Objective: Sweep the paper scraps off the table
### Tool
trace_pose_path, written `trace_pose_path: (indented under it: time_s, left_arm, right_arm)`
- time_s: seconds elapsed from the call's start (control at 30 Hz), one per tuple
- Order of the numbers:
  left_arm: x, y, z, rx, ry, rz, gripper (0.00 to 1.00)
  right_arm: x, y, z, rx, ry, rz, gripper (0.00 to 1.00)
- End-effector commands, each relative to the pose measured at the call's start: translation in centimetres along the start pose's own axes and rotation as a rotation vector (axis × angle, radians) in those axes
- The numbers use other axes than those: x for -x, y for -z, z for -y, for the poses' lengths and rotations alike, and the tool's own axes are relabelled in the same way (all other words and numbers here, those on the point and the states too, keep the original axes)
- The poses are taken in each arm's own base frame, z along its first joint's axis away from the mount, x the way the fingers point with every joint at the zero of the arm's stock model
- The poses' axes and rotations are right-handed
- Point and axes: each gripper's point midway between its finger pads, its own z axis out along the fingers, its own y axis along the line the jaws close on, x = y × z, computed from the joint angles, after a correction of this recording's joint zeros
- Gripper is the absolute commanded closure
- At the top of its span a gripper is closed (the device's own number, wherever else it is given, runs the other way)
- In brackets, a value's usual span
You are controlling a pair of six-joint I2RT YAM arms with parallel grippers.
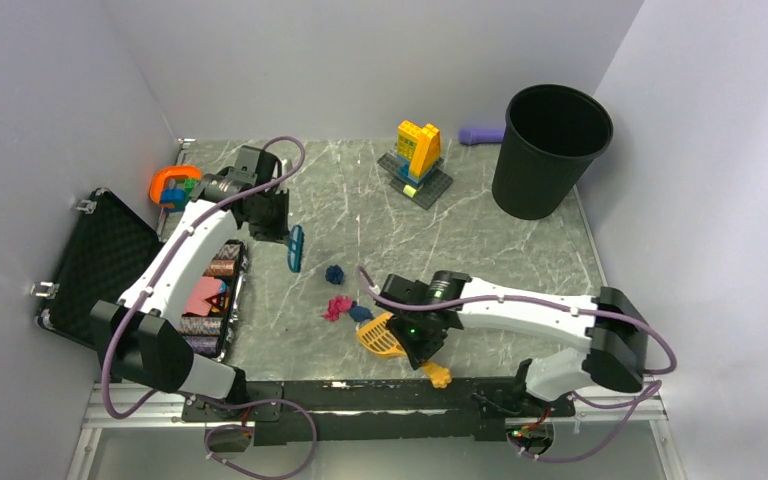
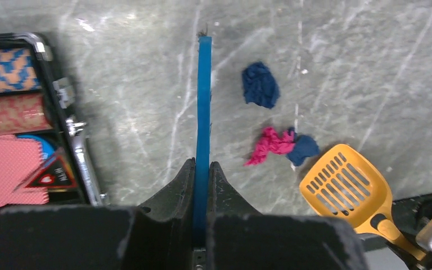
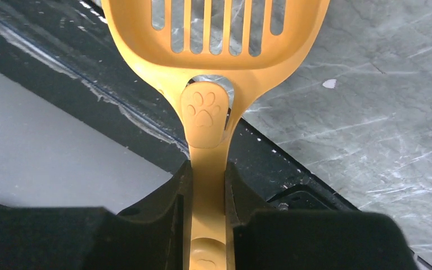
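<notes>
Now the paper scraps (image 1: 338, 306) lie on the table (image 1: 500, 250), with a dark blue wad (image 1: 335, 273) at their 12 o'clock. My right gripper (image 3: 208, 169) clamps the yellow scoop (image 1: 382, 335) at their 4 o'clock. My left gripper (image 2: 202, 169) pinches the blue brush (image 1: 295, 248) at their 10 o'clock.

The white left arm (image 1: 175, 255) stretched forward, its black left gripper (image 2: 202, 169) pinching a flat blue plastic brush (image 2: 203, 101), while the bent right arm's (image 1: 520, 310) right gripper (image 3: 208, 169) pinched a yellow slotted plastic scoop (image 3: 205, 109).

Scoop (image 3: 205, 112) head cropped, purple thing (image 1: 480, 134) half behind bin (image 1: 535, 185)
</notes>
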Motion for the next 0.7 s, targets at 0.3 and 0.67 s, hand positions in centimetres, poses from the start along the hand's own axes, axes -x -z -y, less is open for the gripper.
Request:
trace_pose_path:
  time_s: [0.3,0.67]
  left_arm:
    - [5.2,0.7,-6.5,0.414,-0.081,0.094,1.00]
    - [5.6,-2.9,-3.3,0.201,-0.183,0.080,1.00]
  right_arm:
    - [9.1,-3.7,-2.3,-0.074,0.086,0.040,1.00]
    - [12.8,-4.3,-1.8,-0.106,0.033,0.047,1.00]
